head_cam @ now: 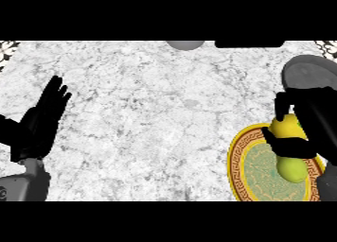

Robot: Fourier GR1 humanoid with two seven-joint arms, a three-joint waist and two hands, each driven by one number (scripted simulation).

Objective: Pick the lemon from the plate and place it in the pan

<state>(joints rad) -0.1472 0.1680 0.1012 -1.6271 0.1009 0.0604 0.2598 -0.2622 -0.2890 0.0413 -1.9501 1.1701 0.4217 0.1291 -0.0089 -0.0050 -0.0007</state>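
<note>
The right hand (312, 124) shows at the right edge of the head view, its black fingers and thumb curled round the lemon (288, 153), which sits upright and elongated with its upper end hidden inside the grasp and its lower, greener end showing below the thumb. The lemon is over the right part of the plate (243, 163), a round plate with a yellow rim carrying a dark key-pattern border and a pale green patterned middle; whether the fruit's lower end touches the plate or is just clear of it cannot be told. The plate lies at the near right of the grey-white marbled counter (164, 118). Just beyond the hand, at the far right, is the pan (307, 71), a dark grey round shape partly covered by the hand and cut by the view's edge. The left hand (45, 116) is at the left edge, well apart from the plate, fingers straight and released, pointing toward the far side and holding nothing. At the far edge of the counter a grey rounded object (185, 45) and a black object (250, 44) are cut off by the view, too little showing to name. Patterned tiles (2, 49) show at both far corners. No writing, brand or label can be read anywhere.
</note>
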